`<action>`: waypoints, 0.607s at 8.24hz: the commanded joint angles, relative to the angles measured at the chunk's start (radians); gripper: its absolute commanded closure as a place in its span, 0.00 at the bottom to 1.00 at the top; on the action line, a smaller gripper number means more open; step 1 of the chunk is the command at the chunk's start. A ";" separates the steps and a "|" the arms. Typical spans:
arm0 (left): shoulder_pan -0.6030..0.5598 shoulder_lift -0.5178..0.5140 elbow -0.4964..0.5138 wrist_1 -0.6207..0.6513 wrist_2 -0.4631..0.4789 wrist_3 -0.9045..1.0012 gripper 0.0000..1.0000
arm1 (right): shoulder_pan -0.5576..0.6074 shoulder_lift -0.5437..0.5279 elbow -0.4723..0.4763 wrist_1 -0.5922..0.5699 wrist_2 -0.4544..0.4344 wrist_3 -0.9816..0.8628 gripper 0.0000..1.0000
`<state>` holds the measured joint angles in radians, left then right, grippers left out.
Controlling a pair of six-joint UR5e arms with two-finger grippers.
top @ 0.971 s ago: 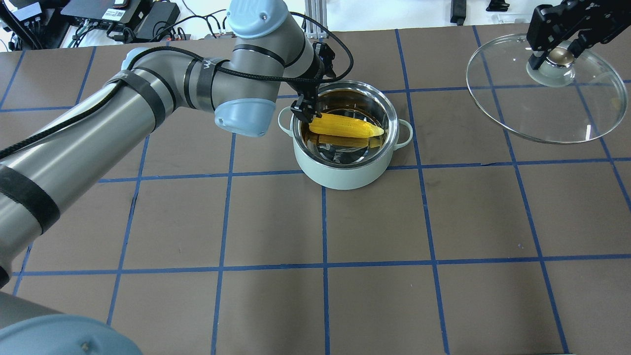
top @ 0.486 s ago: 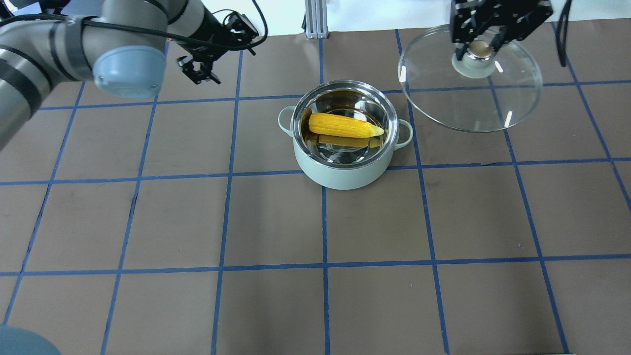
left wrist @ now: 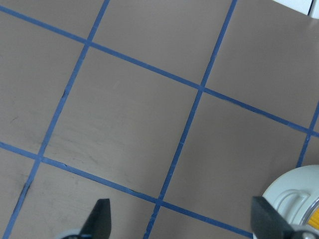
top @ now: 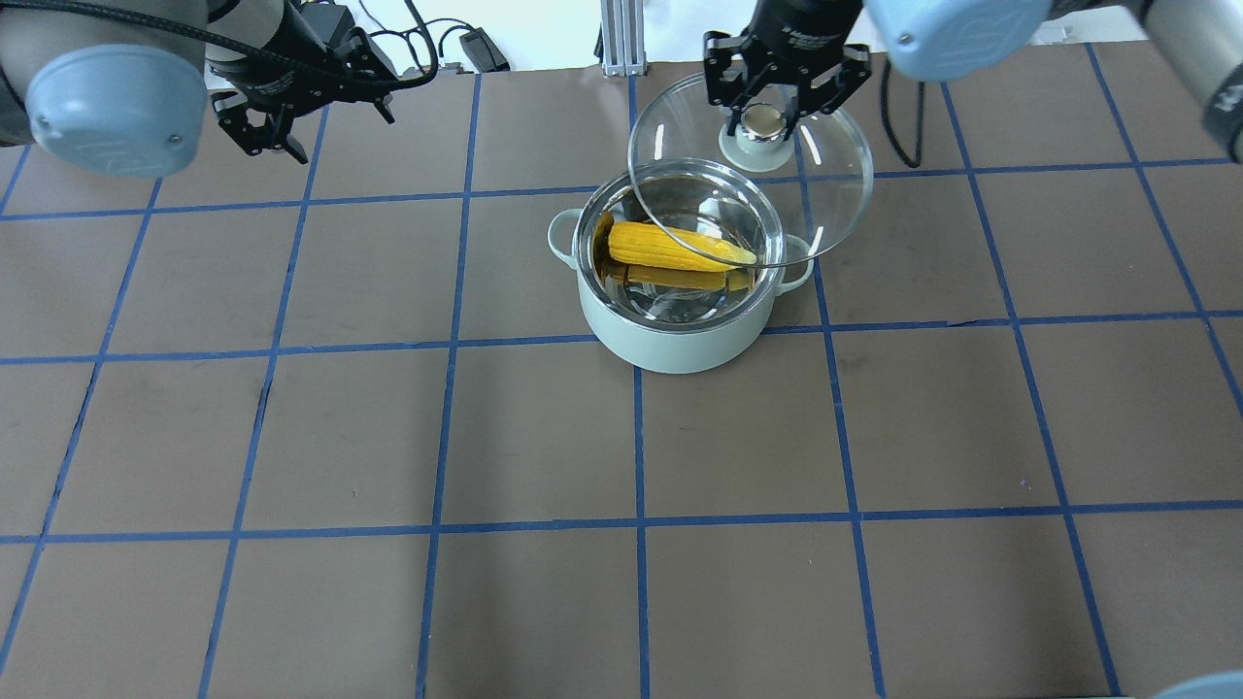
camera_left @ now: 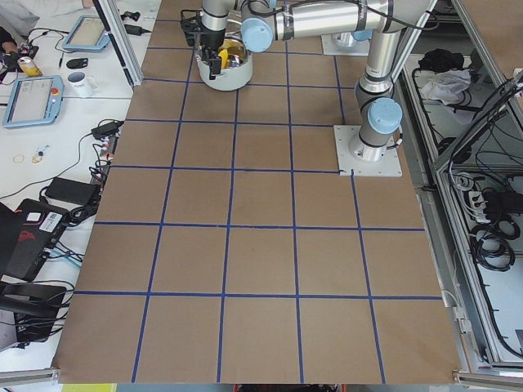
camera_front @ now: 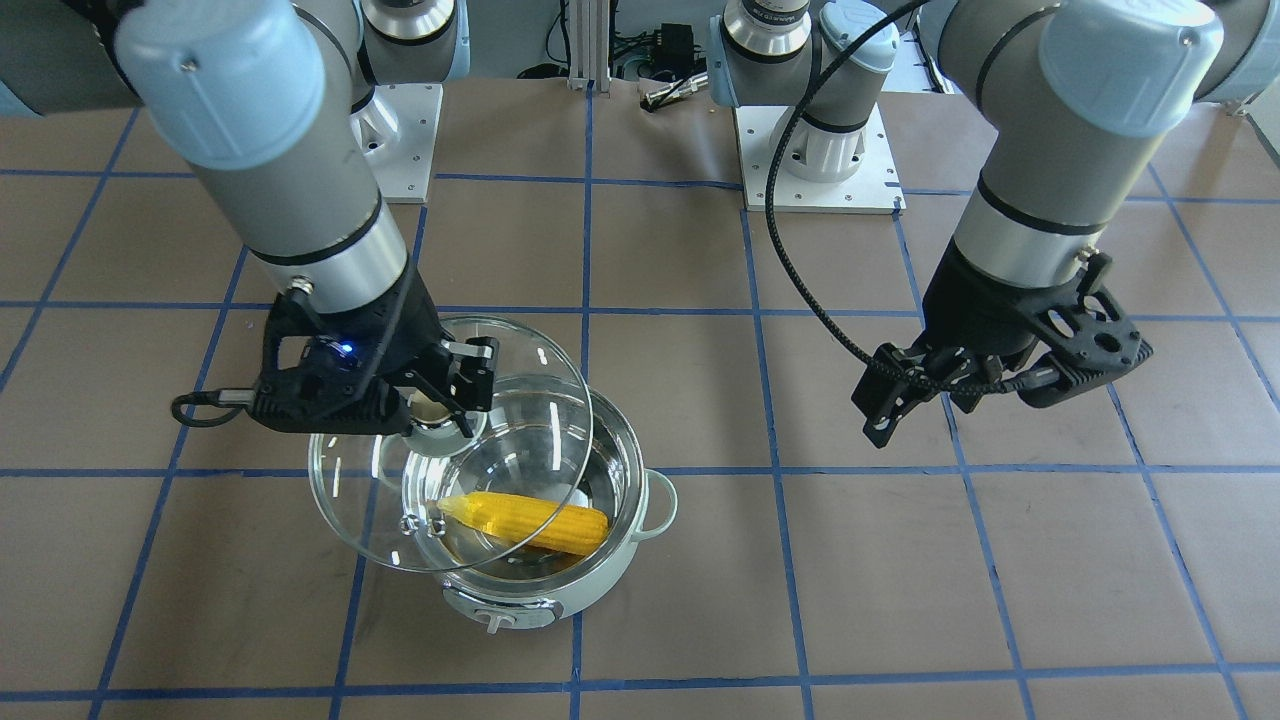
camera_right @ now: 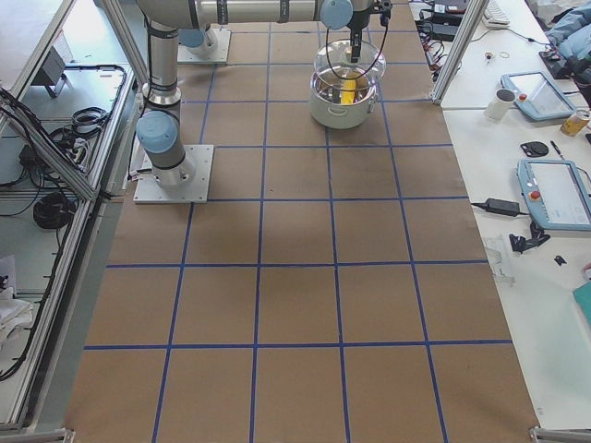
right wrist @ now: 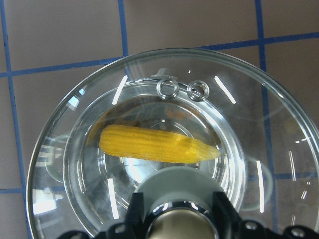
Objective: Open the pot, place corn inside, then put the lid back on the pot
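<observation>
here the right arm reaches across the far side of the bench [top: 388, 437], wrist pointing down, and its tool [top: 774, 116] is clenched on the gold-beige knob [top: 764, 118] of the lid [top: 835, 189]. the clear glass lid hangs in the air above the pot [top: 680, 342], not seated on it. in the overhead view it overlaps much of the pot's far right half. in the right wrist view the corn [right wrist: 157, 144] shows through the glass, below the two metal-ringed vent holes [right wrist: 168, 88].

the corn lies on its side on the pot's steel floor, its pointed tip towards the robot's right. the mint-green pot stands upright on the bench, its front control knob [camera_front: 497, 620] facing the operators' side.

the left arm is bent back over the far left of the bench, well apart from the pot. its tool [left wrist: 182, 219] is released, the two fingers spread wide over bare brown surface and blue grid lines, grasping nothing.
</observation>
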<state>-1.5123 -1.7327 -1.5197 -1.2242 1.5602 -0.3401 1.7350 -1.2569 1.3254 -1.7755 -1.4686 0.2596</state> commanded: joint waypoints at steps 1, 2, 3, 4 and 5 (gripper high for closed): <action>-0.008 0.096 -0.017 -0.092 0.023 0.041 0.00 | 0.073 0.080 0.015 -0.088 0.004 0.133 0.90; -0.009 0.102 -0.017 -0.134 0.024 0.041 0.00 | 0.075 0.092 0.046 -0.114 -0.006 0.142 0.90; -0.009 0.098 -0.019 -0.164 0.023 0.041 0.00 | 0.078 0.091 0.069 -0.120 -0.003 0.150 0.91; -0.009 0.099 -0.014 -0.167 0.024 0.058 0.00 | 0.083 0.091 0.084 -0.142 -0.003 0.162 0.91; -0.009 0.099 -0.017 -0.167 0.076 0.228 0.00 | 0.081 0.093 0.087 -0.148 -0.006 0.161 0.91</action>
<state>-1.5211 -1.6356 -1.5356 -1.3771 1.5866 -0.2827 1.8129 -1.1682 1.3919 -1.8999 -1.4710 0.4097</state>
